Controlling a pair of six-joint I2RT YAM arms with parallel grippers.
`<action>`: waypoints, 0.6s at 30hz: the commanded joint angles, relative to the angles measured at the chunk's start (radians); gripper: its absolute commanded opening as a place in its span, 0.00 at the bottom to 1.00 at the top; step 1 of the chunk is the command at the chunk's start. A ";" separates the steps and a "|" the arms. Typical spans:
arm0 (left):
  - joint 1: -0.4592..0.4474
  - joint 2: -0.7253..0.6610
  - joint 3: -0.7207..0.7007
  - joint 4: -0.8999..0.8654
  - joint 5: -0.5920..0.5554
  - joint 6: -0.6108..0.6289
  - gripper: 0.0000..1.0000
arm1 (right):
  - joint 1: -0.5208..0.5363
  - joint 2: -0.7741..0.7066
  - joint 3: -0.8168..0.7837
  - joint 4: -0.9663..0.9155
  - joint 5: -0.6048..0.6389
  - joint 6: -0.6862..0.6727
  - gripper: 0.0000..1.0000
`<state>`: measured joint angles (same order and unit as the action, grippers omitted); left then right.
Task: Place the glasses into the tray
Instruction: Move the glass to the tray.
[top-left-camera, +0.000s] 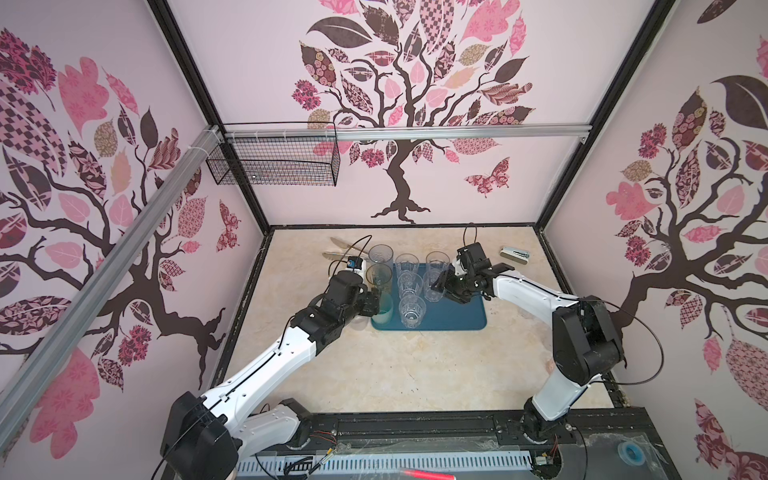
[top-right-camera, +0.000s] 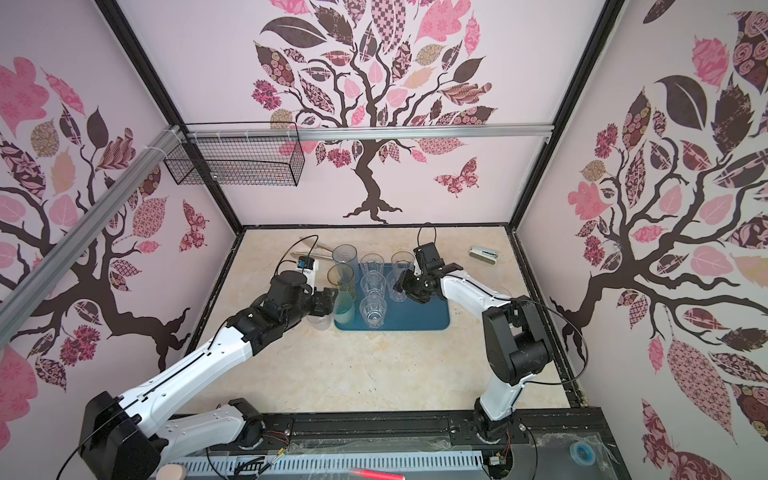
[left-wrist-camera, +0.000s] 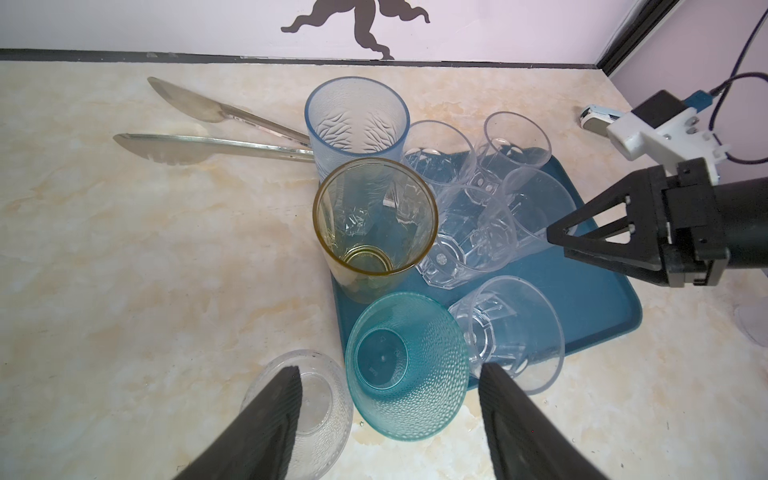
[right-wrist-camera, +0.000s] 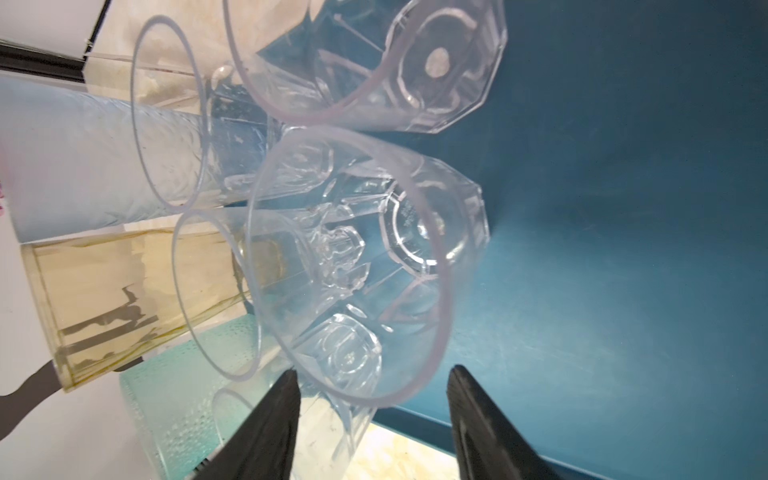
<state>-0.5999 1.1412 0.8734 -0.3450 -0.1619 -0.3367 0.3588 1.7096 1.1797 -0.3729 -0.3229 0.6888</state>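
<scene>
The tongs (left-wrist-camera: 216, 147) are gleaming as polished metal, and the table (left-wrist-camera: 145, 249) is showing a smooth, marble-patterned face. The tray (left-wrist-camera: 602, 299) is looking like matt, faintly scuffed plastic, while the clear glasses (left-wrist-camera: 469, 245) are glinting glossy along their facets. The teal glass (left-wrist-camera: 407, 365) is showing a pebbled skin, the blue glass (left-wrist-camera: 357, 120) a rippled one, the amber glass (left-wrist-camera: 374, 224) a smooth one.
</scene>
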 joint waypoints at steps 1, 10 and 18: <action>0.008 -0.020 -0.038 0.003 -0.015 0.009 0.71 | -0.068 -0.050 0.053 -0.057 0.033 -0.045 0.62; 0.037 -0.061 -0.071 0.005 -0.021 -0.021 0.71 | -0.111 0.057 0.195 0.073 0.112 -0.005 0.75; 0.059 -0.074 -0.097 0.019 0.012 -0.037 0.71 | -0.116 0.250 0.390 0.047 0.068 0.026 0.75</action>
<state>-0.5438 1.0653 0.8055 -0.3431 -0.1699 -0.3603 0.2470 1.8946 1.5291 -0.3080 -0.2405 0.6952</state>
